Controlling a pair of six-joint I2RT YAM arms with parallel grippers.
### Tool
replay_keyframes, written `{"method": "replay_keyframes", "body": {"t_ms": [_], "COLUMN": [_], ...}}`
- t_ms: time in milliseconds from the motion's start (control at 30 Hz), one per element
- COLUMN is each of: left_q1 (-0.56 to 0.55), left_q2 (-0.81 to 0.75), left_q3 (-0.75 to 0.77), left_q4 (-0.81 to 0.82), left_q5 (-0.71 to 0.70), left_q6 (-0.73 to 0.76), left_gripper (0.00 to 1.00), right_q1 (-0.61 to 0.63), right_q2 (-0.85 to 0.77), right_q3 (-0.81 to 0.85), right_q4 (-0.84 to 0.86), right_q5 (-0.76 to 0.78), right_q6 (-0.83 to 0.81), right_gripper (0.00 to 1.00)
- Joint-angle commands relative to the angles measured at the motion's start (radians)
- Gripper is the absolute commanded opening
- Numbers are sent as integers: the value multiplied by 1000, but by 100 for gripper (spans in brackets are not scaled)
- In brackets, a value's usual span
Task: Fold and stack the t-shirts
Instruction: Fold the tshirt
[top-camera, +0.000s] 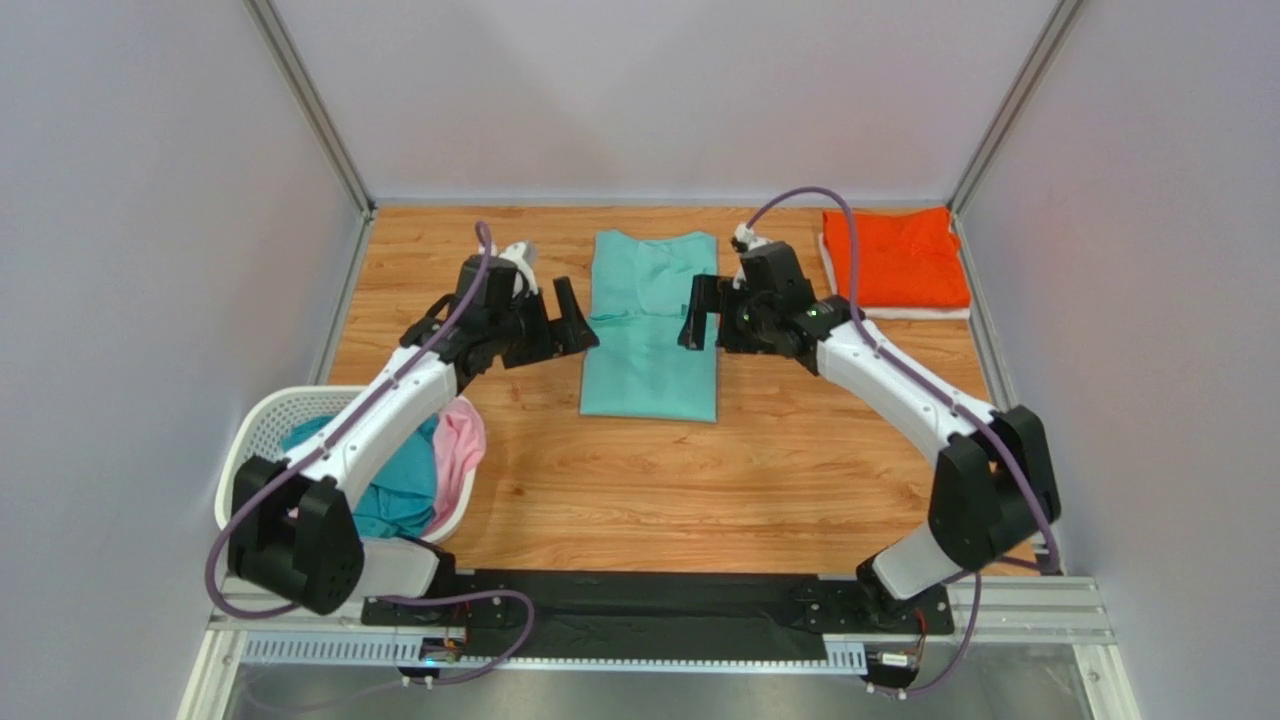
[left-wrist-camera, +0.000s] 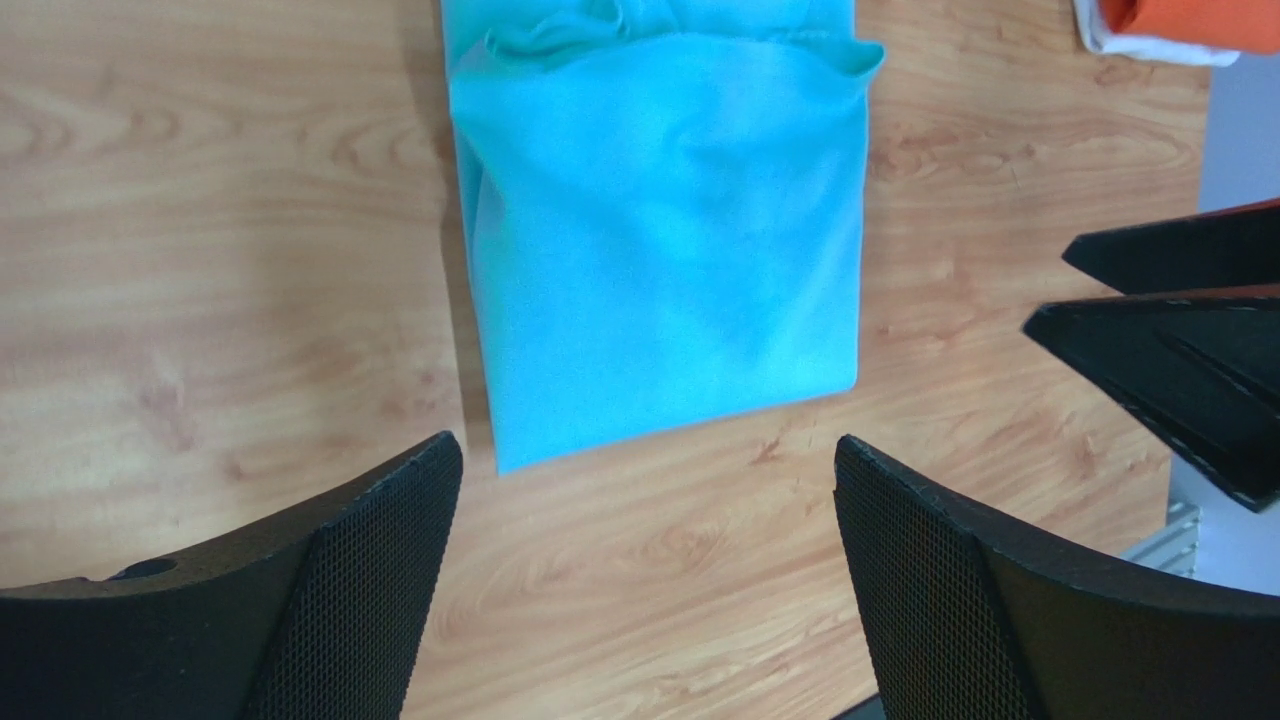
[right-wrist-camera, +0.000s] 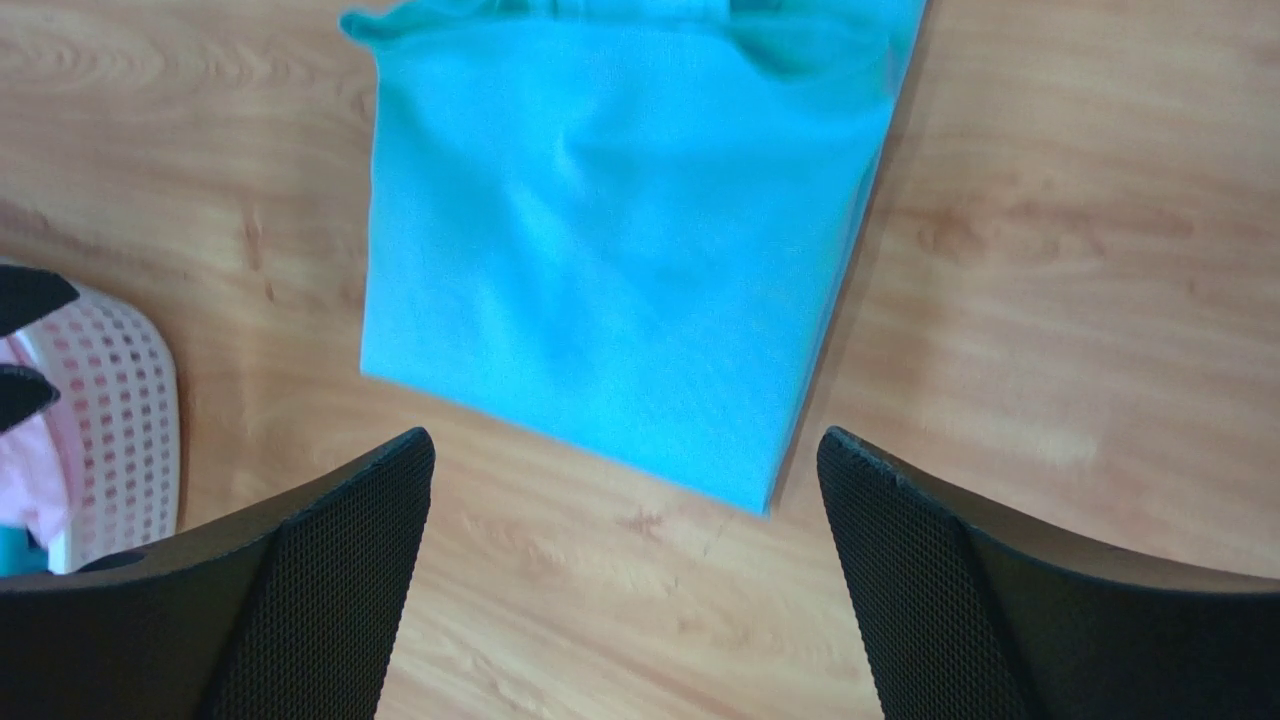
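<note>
A mint-teal t-shirt (top-camera: 651, 323) lies folded into a long strip on the middle of the table, collar end toward the back. It also fills the upper part of the left wrist view (left-wrist-camera: 661, 240) and the right wrist view (right-wrist-camera: 616, 240). My left gripper (top-camera: 579, 318) hovers at its left edge, open and empty (left-wrist-camera: 646, 450). My right gripper (top-camera: 696, 312) hovers at its right edge, open and empty too (right-wrist-camera: 624, 438). A folded orange t-shirt (top-camera: 894, 258) rests on a white one (top-camera: 917, 312) at the back right. Teal-blue (top-camera: 398, 480) and pink (top-camera: 460, 443) t-shirts lie in the basket.
The white plastic laundry basket (top-camera: 263, 428) stands at the near left beside the left arm, and its rim shows in the right wrist view (right-wrist-camera: 113, 405). Grey walls close in the table on three sides. The arms' black base rail (top-camera: 661, 600) runs along the near edge.
</note>
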Motion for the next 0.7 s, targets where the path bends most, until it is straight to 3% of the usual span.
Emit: {"method": "replay_keyframes", "body": {"t_ms": [0,200,300,533,667], "left_q1": [-3,-10,-10,-10,-10], "left_q2": [-128,-373,-397,-212,-55], "left_q3": [-128,-377,-431,-458,-409], "left_q4": [1,18,49,199,241], "left_q5": [13,35,33,119,148], "left_q6": [-43,-75,-83,-106,-103], "left_gripper": [100,100,100,100,93], "right_q1": [27,47,51,59,62], "right_q2": [-145,-400,-449,-316,-199], "right_q3": [-166,-454,-536,-538,-483], "right_q4": [19,87,176,239,263], "right_q5": [9,-22,-52,-57,-39], "right_q6": [62,139,163,156,133], "right_gripper": [100,100,100,99,90]}}
